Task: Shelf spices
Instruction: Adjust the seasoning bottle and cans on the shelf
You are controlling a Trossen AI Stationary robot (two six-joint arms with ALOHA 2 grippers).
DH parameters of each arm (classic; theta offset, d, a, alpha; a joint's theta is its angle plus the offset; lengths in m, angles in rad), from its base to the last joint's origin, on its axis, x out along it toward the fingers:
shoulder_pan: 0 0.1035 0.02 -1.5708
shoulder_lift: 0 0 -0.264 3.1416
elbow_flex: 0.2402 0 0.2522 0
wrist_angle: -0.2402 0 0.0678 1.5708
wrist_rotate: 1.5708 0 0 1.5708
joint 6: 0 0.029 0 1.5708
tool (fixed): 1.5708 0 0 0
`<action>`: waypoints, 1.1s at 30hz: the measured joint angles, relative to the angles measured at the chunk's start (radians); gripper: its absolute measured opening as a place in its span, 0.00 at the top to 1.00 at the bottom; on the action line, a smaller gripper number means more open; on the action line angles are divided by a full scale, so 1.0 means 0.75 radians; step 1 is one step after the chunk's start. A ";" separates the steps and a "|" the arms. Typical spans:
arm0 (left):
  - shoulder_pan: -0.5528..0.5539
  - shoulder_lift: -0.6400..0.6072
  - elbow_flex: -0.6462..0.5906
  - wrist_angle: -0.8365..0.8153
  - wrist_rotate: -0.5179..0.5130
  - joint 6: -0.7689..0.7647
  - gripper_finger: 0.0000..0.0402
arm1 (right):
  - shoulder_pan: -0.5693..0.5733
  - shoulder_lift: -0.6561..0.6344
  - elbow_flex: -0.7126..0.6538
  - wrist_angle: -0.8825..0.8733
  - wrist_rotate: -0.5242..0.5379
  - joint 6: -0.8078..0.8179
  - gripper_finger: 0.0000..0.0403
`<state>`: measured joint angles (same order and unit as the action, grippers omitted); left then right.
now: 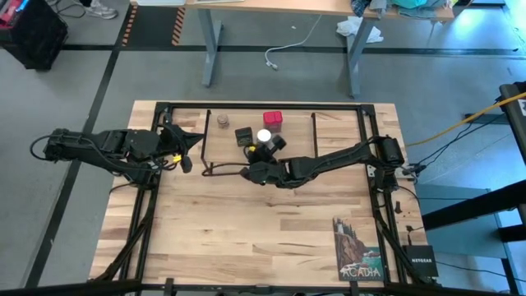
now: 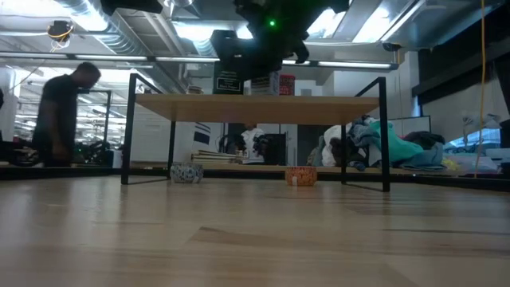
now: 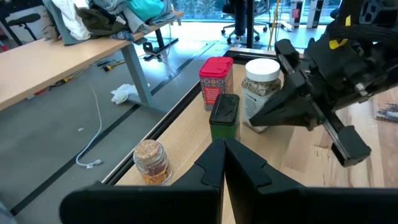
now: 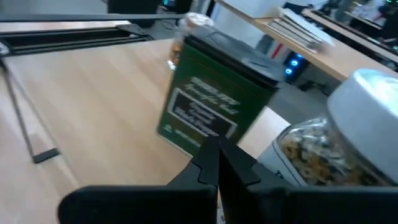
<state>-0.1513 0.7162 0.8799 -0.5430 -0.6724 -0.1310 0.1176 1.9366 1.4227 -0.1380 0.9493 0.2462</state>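
The spices all appear to sit on the shelf (image 1: 329, 123), grouped towards its left half, so I judge the job close to done, with the clear-out the risky part. Nearest my right gripper (image 4: 213, 143), whose fingers are pressed together and hold nothing, stands the dark square tin (image 4: 214, 102), just ahead of the tips. Just beside it is the white-capped clear jar (image 4: 348, 140). From the left wrist view the right gripper's tips point at the foot of that jar, and I cannot tell whether they touch it or stop just short. Past the pair, the tiny tan-grey jar (image 1: 223, 120) stands apart towards the left arm, and the red square tin (image 1: 273, 121) sits behind the white-capped jar, near the shelf's far edge. The left gripper (image 3: 222, 146) waits at the shelf's left end, also pinched shut on nothing, aimed along the row. The trouble I foresee is the right arm pulling out crooked. A sideways swing of those closed fingers would clip the tin or the jar, and since the two stand so close, one tipping would likely take the other. A forward nudge could shove the jar into the red tin and push it off the back.
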 joint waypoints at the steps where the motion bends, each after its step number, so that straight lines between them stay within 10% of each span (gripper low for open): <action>1: 0.000 0.000 0.000 0.000 0.000 0.000 0.99 | 0.001 0.000 0.000 -0.012 0.013 0.016 1.00; 33: 0.000 0.000 -0.001 -0.041 0.000 -0.025 0.99 | 0.000 -0.003 0.000 -0.485 0.244 0.426 1.00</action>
<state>-0.1512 0.7162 0.8791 -0.5735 -0.6727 -0.1501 0.1173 1.9343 1.4227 -0.5019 1.1321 0.5656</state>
